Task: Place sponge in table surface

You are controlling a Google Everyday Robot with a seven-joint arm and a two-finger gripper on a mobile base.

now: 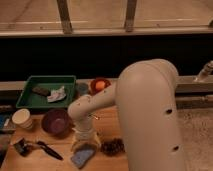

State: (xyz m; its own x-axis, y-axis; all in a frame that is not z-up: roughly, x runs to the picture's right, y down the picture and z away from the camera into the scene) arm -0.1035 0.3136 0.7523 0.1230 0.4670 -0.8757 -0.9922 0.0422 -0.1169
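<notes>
At the far left of the wooden surface (31, 162), we see a pale cup (21, 119), and nearer the front edge a dark brush (37, 147). Behind them sits a green tray (30, 102) holding a dark grey block (40, 91) and a crumpled white scrap (58, 93). A purple bowl (55, 121) stands just in front of the tray.

Right of the bowl, the robot's cream arm (147, 115) bends down so that its tool (84, 145) points straight at the planks. The light-blue sponge (81, 158) lies directly beneath the tool, flat on the surface and touching or nearly touching it. The tool is spread, not pinching the sponge.

The steep, vertical reach seems chosen to grasp the soft block where it lies in the bare patch between the bowl and a brown, pinecone-like cluster (114, 146) just to its right. We judge the grasp still to come. Farther back, an orange fruit (100, 85) rests in a red dish.
</notes>
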